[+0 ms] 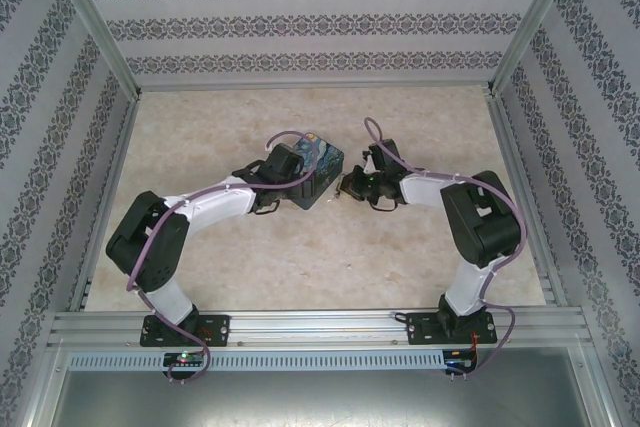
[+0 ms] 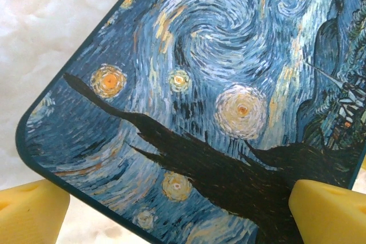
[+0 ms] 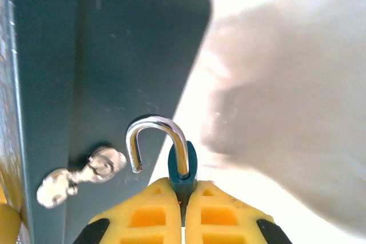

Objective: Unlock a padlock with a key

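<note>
**Padlock held in right claw beside the printed box; shackle open**

At the near edge, both arms rise from the aluminium rail [image 1: 320, 322] and lean inward over the marbled table [image 1: 300, 277]. They meet near its middle.

Right gripper [image 3: 183, 190]: the yellow fingertips are pressed together on the small blue body of the padlock [image 3: 183, 167]. The body stands upright between the pads. Its silver shackle [image 3: 157, 124] arches up and over. One leg is seated in the body; the other hangs free and clear of it. From above, this gripper [image 1: 347, 185] sits just beside the right end of the box.

Left gripper [image 2: 180, 210]: the claw is spread wide, with one yellow pad on each side of a rounded corner of the box [image 2: 217, 84]. The right-hand pad overlaps the printed face. Whether either pad presses on the box cannot be told. From above, this gripper [image 1: 300, 182] is at the box's left, near side.

The box carries a swirling night-sky print in blue with yellow spots, and its sides are dark teal. A small silver latch fitting [image 3: 80, 175] projects from the dark side that faces the right wrist camera. The free end of the shackle is near this fitting but apart from it.

Beyond the box, the table runs bare to the patterned back wall [image 1: 300, 22].
</note>
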{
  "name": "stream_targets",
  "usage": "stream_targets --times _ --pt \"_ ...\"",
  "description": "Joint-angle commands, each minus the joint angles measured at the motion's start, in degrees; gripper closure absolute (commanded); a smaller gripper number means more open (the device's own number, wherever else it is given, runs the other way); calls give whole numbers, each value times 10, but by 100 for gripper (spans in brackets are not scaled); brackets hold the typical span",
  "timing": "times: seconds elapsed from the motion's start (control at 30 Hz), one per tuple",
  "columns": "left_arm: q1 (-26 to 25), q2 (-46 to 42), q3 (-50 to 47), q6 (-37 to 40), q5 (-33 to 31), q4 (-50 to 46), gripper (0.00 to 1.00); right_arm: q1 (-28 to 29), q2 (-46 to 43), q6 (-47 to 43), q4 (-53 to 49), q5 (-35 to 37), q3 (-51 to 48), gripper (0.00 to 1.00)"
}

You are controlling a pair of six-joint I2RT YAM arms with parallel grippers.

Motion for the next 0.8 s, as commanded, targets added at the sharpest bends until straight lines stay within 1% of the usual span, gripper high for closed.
stream_targets --times 0.0,0.17,0.3,0.4,0.53,0.63,0.77 --pt "-9 34 13 32 5 -132 0 -5 -58 -10 3 -9 -27 100" --pt "-8 25 66 43 7 -166 0 7 -123 2 6 -17 -78 100" --pt "-7 3 86 42 18 -183 0 46 -174 17 8 -10 -118 100" --pt "-4 -21 91 37 29 -193 0 99 -199 37 15 8 -140 100" --pt "-3 -62 89 27 35 -206 0 190 -207 67 35 52 -151 100" --pt "-4 -93 88 22 30 -219 0 255 -185 89 60 82 -145 100" --pt "-3 -130 86 21 18 -236 0 310 -130 113 96 98 -126 100"
